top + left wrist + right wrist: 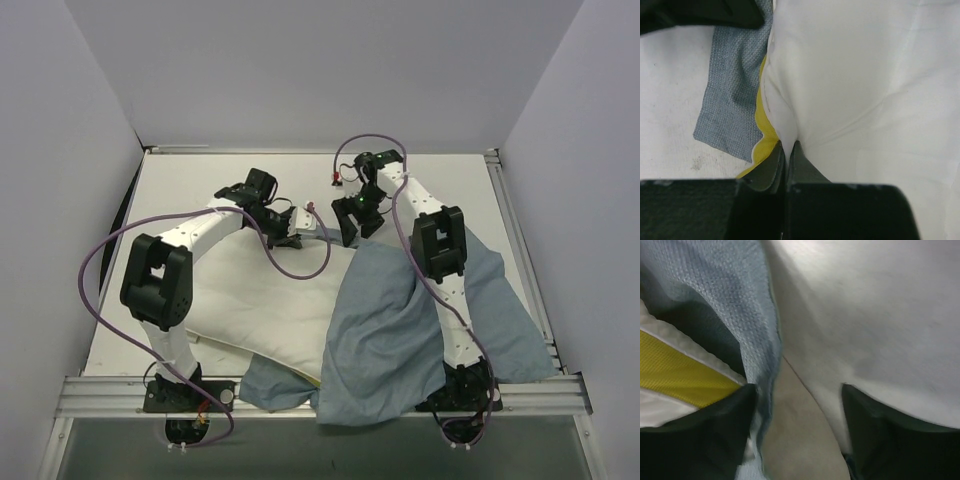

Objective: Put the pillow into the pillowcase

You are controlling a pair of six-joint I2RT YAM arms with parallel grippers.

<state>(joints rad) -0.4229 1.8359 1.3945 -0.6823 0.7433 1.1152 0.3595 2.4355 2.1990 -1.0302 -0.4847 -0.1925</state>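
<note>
The left gripper (788, 150) is pinched tight on a fold of the pillow (255, 300), at the far edge of the pillow near the middle of the table (200, 180). In the left wrist view its two fingers meet with white cloth squeezed between them, and the yellow piped edge (761, 132) runs just beside the pinch. A strip of grey-blue cloth lies on the table under that edge.

The right gripper (350, 228) sits just to the right of the left one, at the far left corner of the pillowcase (400, 320). In the right wrist view its fingers (700, 440) stand well apart. The grey-blue hem hangs down against the left finger but is not clamped.

The pillow lies flat with its long axis running left to right, the right end a little nearer than the left. Its left part is bare and white. Its right part is hidden by the pillowcase.

The pillowcase is rumpled, with its plain grey-blue face up, and spreads from the middle of the table to the near right corner. Its left hem drapes over the pillow, so the opening faces left. More grey-blue cloth shows from beneath the pillow's near edge. The right arm lies across the top of the case
</note>
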